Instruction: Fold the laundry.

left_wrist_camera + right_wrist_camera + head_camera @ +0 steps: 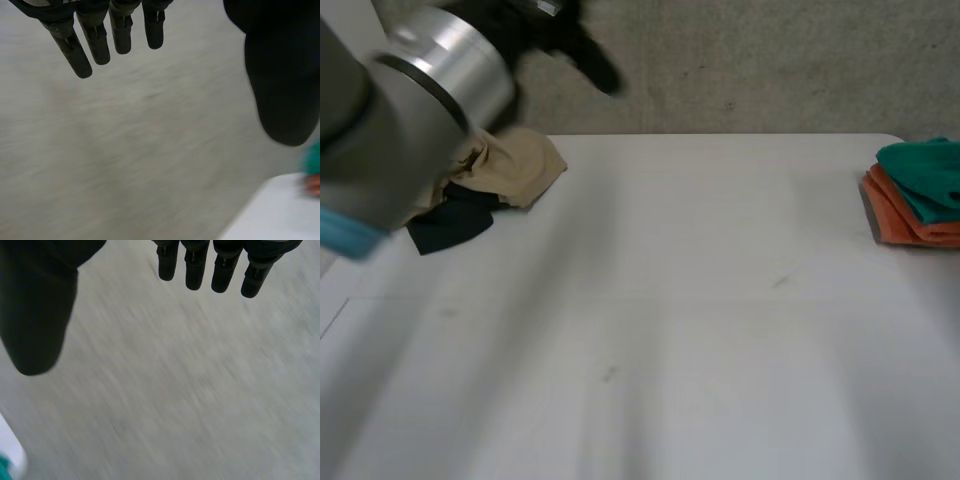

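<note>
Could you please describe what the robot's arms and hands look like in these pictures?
The left arm is a thick grey cylinder with a shiny silver ring and a light-blue cap. The left hand is matte black, with slim, segmented, round-tipped fingers and a broad rounded thumb. The right hand looks the same.

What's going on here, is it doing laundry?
Nothing is being handled right now. The left hand and right hand are open and empty, over the floor off the table. A crumpled beige cloth lies on a dark cloth at one far corner; a green cloth sits on an orange cloth at the other side.
</note>
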Available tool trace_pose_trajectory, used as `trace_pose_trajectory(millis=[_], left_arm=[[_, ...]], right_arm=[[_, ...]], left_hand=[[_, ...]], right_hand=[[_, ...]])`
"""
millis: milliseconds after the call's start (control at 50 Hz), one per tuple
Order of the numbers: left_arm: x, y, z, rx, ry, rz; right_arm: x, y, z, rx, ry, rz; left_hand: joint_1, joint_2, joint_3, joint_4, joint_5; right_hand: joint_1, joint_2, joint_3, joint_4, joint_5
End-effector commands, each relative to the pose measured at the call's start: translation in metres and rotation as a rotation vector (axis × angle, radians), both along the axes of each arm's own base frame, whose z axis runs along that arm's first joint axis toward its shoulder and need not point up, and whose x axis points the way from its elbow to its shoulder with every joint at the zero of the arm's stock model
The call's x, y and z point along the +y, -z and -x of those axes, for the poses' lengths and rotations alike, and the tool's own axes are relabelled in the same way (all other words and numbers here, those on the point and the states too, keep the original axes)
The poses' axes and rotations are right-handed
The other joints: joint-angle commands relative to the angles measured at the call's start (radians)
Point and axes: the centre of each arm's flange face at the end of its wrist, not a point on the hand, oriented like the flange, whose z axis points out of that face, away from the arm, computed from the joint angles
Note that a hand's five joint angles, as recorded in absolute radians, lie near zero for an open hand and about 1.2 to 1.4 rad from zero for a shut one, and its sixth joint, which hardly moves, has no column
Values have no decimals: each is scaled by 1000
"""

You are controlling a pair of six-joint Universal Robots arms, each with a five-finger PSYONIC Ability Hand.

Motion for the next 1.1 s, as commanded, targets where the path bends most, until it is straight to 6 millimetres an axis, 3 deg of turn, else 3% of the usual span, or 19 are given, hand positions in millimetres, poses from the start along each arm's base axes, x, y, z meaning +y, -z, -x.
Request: trace_pose_trajectory(millis=[20, 40, 100, 120, 240, 280, 480, 560, 580, 600, 640, 700, 780, 840, 860, 920, 940, 1000, 1100], left_arm=[[-98, 26, -77, -145, -367, 32], [-120, 44, -90, -220, -424, 28], [-149, 78, -107, -344, -486, 14], [-167, 101, -114, -413, -512, 23], [-217, 171, -123, -548, -493, 118], [-236, 196, -137, -552, -502, 132], [-279, 266, -160, -549, -524, 152], [-286, 282, -166, -540, -534, 154], [-287, 279, -165, -528, -535, 160], [-288, 278, -164, -517, -536, 164], [-288, 276, -159, -486, -537, 177], [-283, 250, -145, -392, -545, 207], [-258, 170, -127, -241, -557, 296], [-238, 130, -120, -173, -534, 340], [-220, 103, -110, -122, -503, 366], [-187, 65, -90, -40, -434, 389], [-164, 42, -78, 15, -385, 400], [-133, 15, -64, 88, -311, 395], [-59, -34, -42, 233, -143, 345]], right_arm=[[67, 56, -110, 42, -414, -162], [82, 70, -125, 48, -461, -213], [99, 92, -138, 64, -496, -298], [110, 104, -144, 84, -514, -348], [129, 143, -150, 169, -525, -492], [133, 153, -149, 188, -515, -538], [145, 176, -139, 185, -468, -641], [149, 182, -134, 183, -456, -667], [148, 182, -131, 179, -446, -671], [147, 183, -129, 178, -438, -674], [146, 183, -125, 174, -424, -678], [144, 184, -119, 166, -402, -684], [142, 182, -115, 160, -385, -679], [142, 182, -115, 154, -386, -680], [142, 180, -114, 151, -384, -676], [142, 177, -114, 150, -384, -666], [142, 176, -114, 149, -385, -660], [141, 171, -115, 151, -384, -645], [141, 161, -115, 150, -384, -608]], left_hand=[[-17, -25, -23, -19, -39], [-17, -25, -23, -19, -39], [-25, -33, -32, -28, -47], [-26, -33, -32, -28, -47], [-23, -30, -29, -25, -44], [-23, -30, -29, -25, -44], [45, 37, 38, 42, 23], [396, 388, 389, 394, 374], [912, 904, 905, 909, 890], [1193, 1185, 1186, 1190, 1171], [1195, 1188, 1189, 1193, 1174], [1195, 1188, 1189, 1193, 1174], [1195, 1188, 1189, 1193, 1174], [1195, 1188, 1189, 1193, 1174], [1195, 1188, 1189, 1193, 1174], [1195, 1188, 1189, 1193, 1174], [1195, 1188, 1189, 1193, 1174], [1195, 1188, 1189, 1193, 1174], [1195, 1188, 1189, 1193, 1174]], right_hand=[[-48, -39, -35, -28, -42], [-48, -39, -35, -28, -42], [-48, -39, -35, -28, -42], [-48, -39, -35, -28, -42], [-48, -39, -35, -28, -42], [-48, -39, -35, -28, -42], [-48, -39, -35, -28, -42], [-48, -39, -35, -28, -42], [-48, -39, -35, -28, -42], [-48, -39, -35, -28, -42], [-48, -39, -35, -28, -42], [-48, -39, -35, -28, -42], [-48, -39, -35, -28, -42], [-48, -39, -35, -28, -42], [-48, -39, -35, -28, -42], [-48, -39, -35, -28, -42], [-48, -39, -35, -28, -42], [-48, -39, -35, -28, -42], [-48, -39, -35, -28, -42]])
